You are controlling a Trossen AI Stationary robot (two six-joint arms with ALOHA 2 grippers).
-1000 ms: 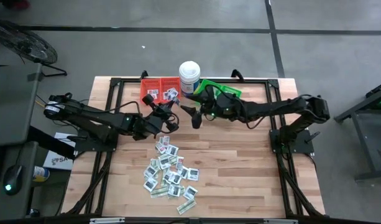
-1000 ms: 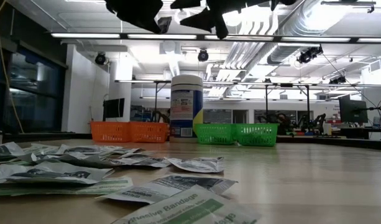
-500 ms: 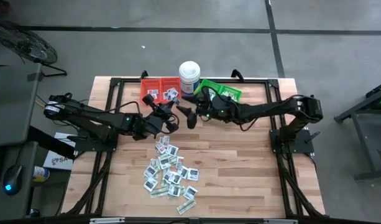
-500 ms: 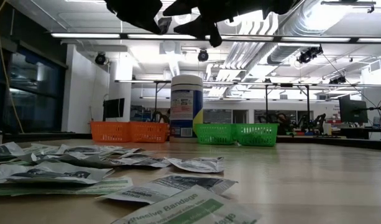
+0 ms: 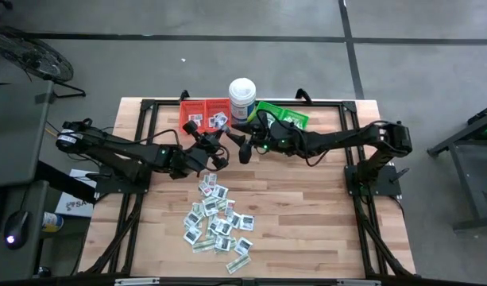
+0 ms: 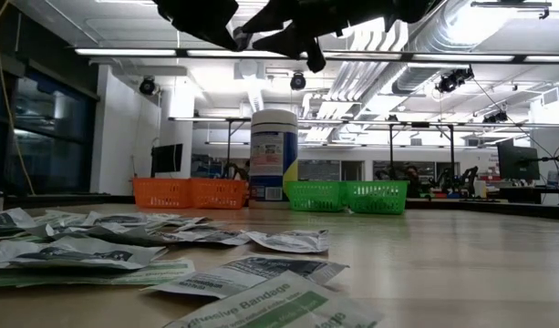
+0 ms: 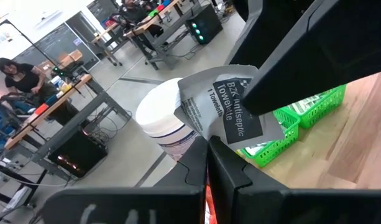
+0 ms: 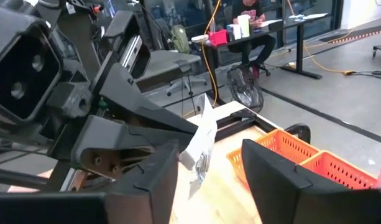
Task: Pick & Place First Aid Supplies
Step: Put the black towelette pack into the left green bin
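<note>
**Packet held between two hands above the surface**

The left hand (image 7: pixel 207 163) is clamped shut on a white towelette packet (image 7: pixel 230 109), raised near the red bins (image 5: pixel 205 113). The right hand (image 8: pixel 206 163) straddles the packet, fingers parted. Other packets (image 5: pixel 218 222) lie scattered on the surface (image 5: pixel 307 222).

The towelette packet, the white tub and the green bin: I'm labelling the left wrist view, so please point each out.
towelette packet (image 7: pixel 237 109), left wrist view, on its dark printed label.
white tub (image 7: pixel 159 115), left wrist view, on its lid.
green bin (image 7: pixel 314 106), left wrist view, on its mesh wall.
</note>
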